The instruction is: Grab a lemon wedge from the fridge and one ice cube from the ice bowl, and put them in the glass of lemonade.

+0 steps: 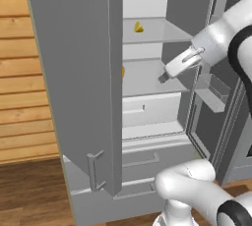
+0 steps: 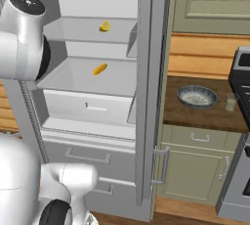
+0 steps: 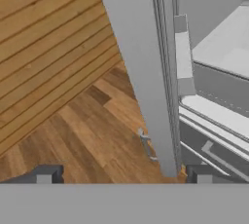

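The fridge (image 1: 78,72) stands with both doors swung open. On its upper white shelf lies the lemon wedge (image 1: 139,27) (image 2: 104,26), small and bright yellow. My gripper (image 1: 164,76) hangs in front of the fridge opening, apart from the wedge. In the hand view its fingertips (image 3: 46,174) stand wide apart, so my gripper (image 3: 121,174) is open and holds nothing. On the brown counter to the right of the fridge sit the ice bowl (image 2: 197,97) and, beside it, the glass of lemonade (image 2: 230,102).
An orange-yellow piece (image 2: 100,69) lies on the lower shelf. The open left door (image 3: 141,72) stands close to my hand, its handle (image 1: 95,171) low down. A door bin (image 1: 212,91) juts from the right door. A stove (image 2: 241,72) borders the counter.
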